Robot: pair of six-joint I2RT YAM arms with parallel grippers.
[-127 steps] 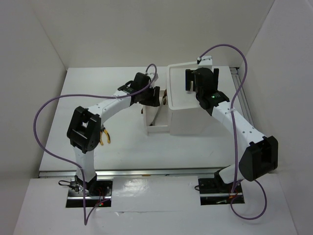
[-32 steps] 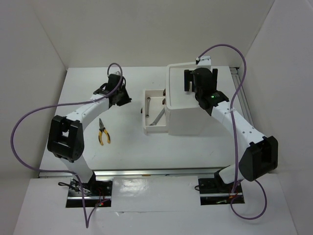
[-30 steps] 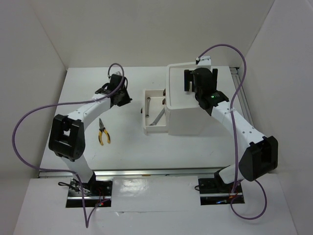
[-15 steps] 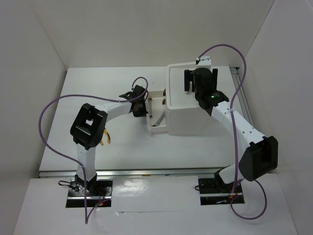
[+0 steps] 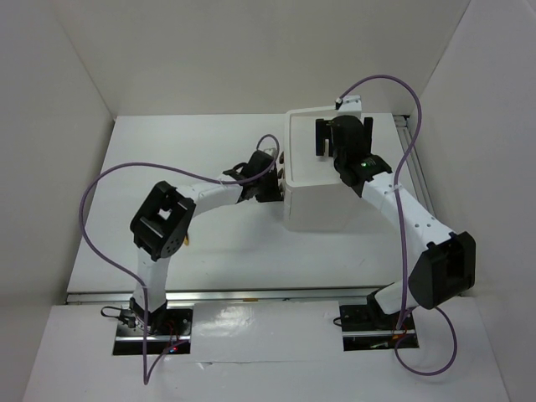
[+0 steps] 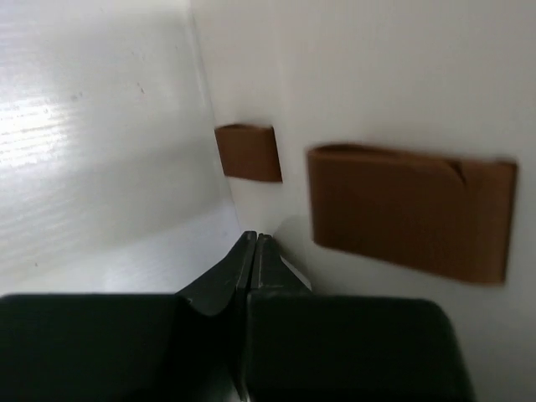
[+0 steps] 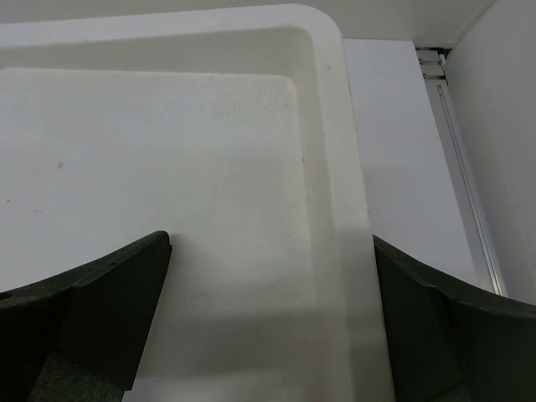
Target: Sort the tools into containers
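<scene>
Sorting seems nearly done: the drawers look shut, the closed, empty left end effector at their front (right end effector open above the tray).

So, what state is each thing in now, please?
drawers: pushed in.
top tray: no tool in the visible part.
left gripper: shut, holding nothing, tips close to the drawers.
right gripper: open, empty, above the top tray.
pliers: on the table, mostly under the left arm.

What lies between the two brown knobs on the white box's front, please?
Only bare white box front, in the left wrist view: nothing sits between the farther knob and the nearer knob. The shut left gripper points just below that gap.
</scene>
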